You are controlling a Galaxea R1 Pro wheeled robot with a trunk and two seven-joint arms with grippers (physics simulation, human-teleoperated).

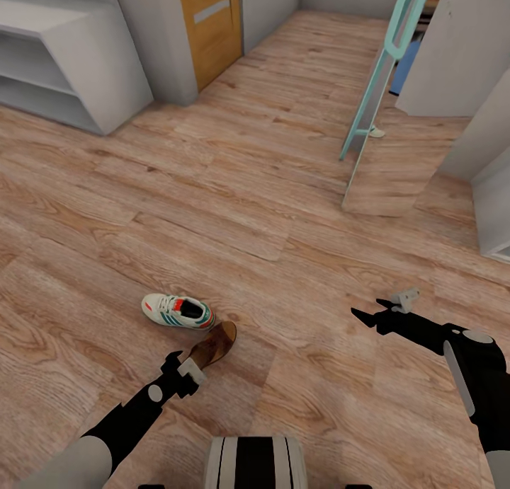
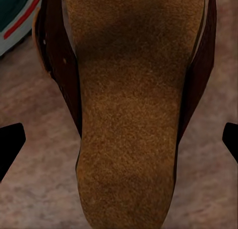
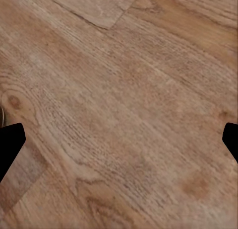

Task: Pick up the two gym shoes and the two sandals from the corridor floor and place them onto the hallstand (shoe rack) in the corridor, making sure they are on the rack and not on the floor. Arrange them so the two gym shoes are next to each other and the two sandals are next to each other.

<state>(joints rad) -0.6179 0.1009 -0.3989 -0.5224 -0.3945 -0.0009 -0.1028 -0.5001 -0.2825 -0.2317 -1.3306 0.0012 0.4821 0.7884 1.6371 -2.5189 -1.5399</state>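
Observation:
One gym shoe (image 1: 177, 311), cream with teal stripes and a red tongue, lies on the corridor floor (image 1: 234, 192). Just to its right rests a brown sandal (image 1: 217, 342). My left gripper (image 1: 193, 360) hovers low over the sandal's near end. In the left wrist view the tan footbed of the sandal (image 2: 129, 114) runs between my open left gripper (image 2: 119, 142) fingers, and the gym shoe (image 2: 15, 15) peeks in at a corner. My right gripper (image 1: 368, 311) hangs open over bare floor (image 3: 119, 90), with nothing between its fingers (image 3: 10, 147). The hallstand (image 1: 85, 64) stands far left.
A wooden door (image 1: 209, 22) is beyond the hallstand. A teal-framed panel (image 1: 375, 85) leans against the right side of the corridor. White cabinet fronts (image 1: 496, 213) line the right edge. My base (image 1: 255, 461) shows at the bottom.

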